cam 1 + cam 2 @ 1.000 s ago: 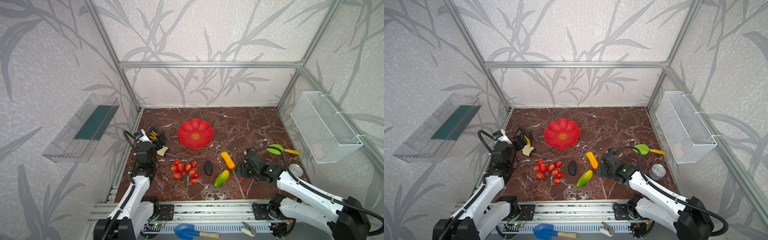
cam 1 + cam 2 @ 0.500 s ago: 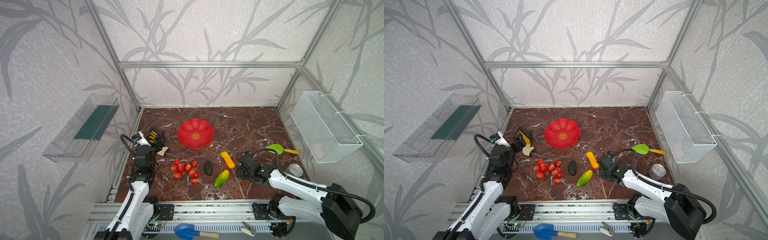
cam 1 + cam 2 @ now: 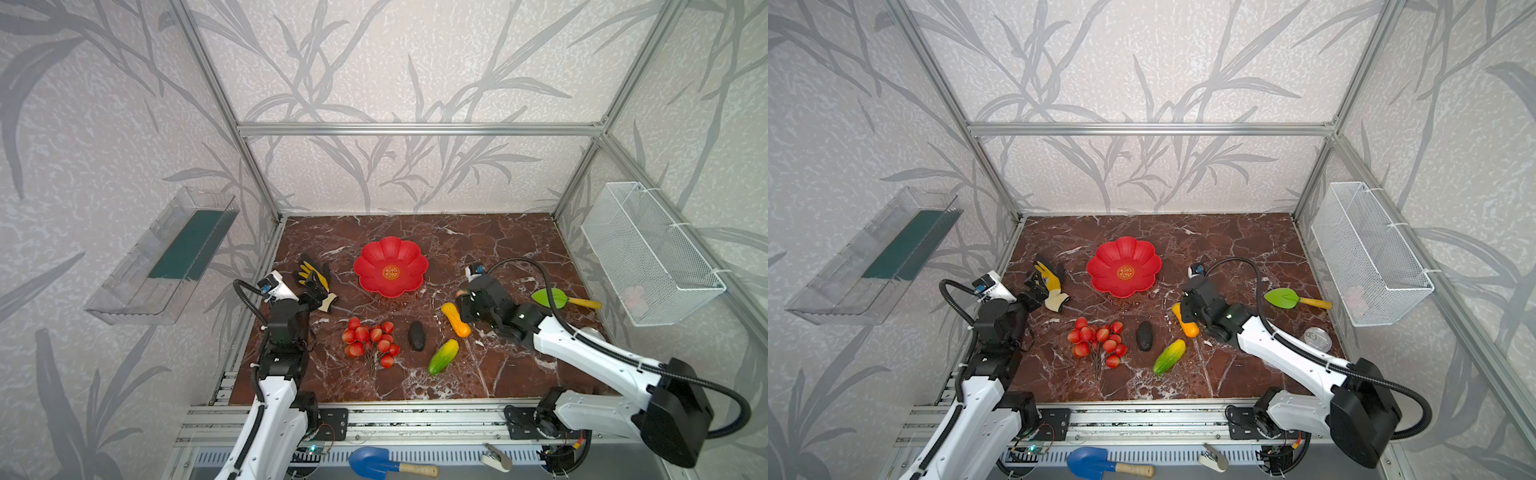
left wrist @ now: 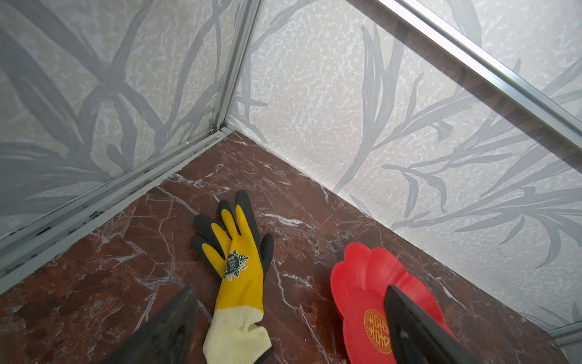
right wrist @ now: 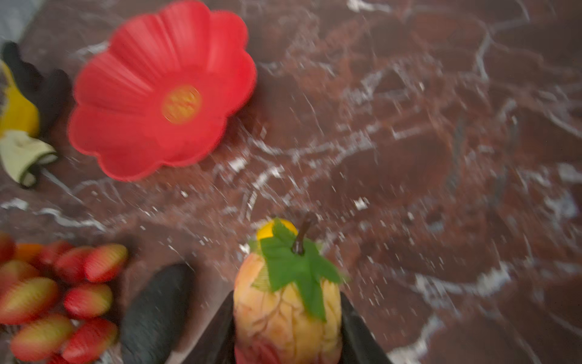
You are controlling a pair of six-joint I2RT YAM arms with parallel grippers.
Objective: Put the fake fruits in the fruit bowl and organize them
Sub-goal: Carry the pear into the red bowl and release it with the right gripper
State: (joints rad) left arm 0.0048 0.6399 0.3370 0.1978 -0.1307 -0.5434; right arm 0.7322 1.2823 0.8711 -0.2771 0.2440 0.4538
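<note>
fruit bowl point(image 3: 409, 257): glossy red plastic | tabletop point(image 3: 478, 241): polished marble look | basket point(image 3: 648, 249): wire mesh

Right hand point(image 5: 286, 297), formerly open, now around yellowish fruit point(image 5: 283, 324), nearer fruit bowl point(image 3: 376, 259).

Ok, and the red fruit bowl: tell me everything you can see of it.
The fruit bowl is a shallow dish, glossy red plastic by its look, with a scalloped flower-petal rim and a round gold emblem in its centre. It sits upright and empty on the brown marbled table, toward the back, near the middle. Only the table touches it; the yellow-and-black glove lies apart on its left, the red fruit bunch nearer the front.
</note>
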